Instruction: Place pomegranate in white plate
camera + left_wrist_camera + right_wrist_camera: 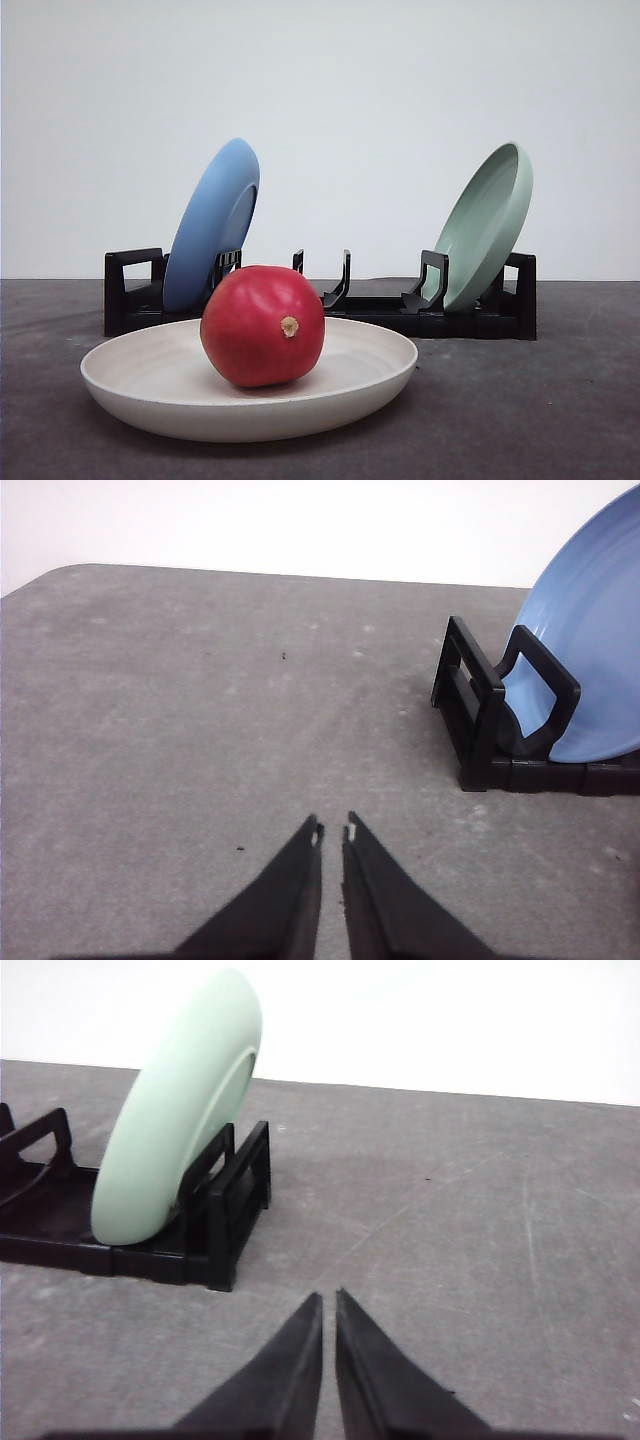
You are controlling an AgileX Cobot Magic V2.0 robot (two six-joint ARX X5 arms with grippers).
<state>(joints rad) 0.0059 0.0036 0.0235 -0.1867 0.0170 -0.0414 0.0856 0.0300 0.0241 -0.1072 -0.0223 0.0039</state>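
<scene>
You see one pomegranate [262, 325] in one white plate [130, 385]; left gripper [332, 832] and right gripper [329, 1298] nearly closed, empty

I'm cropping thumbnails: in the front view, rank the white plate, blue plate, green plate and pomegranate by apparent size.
1. white plate, widest, though nearest the camera
2. blue plate and green plate, alike, tilted in the black rack, so unranked
3. pomegranate
</scene>
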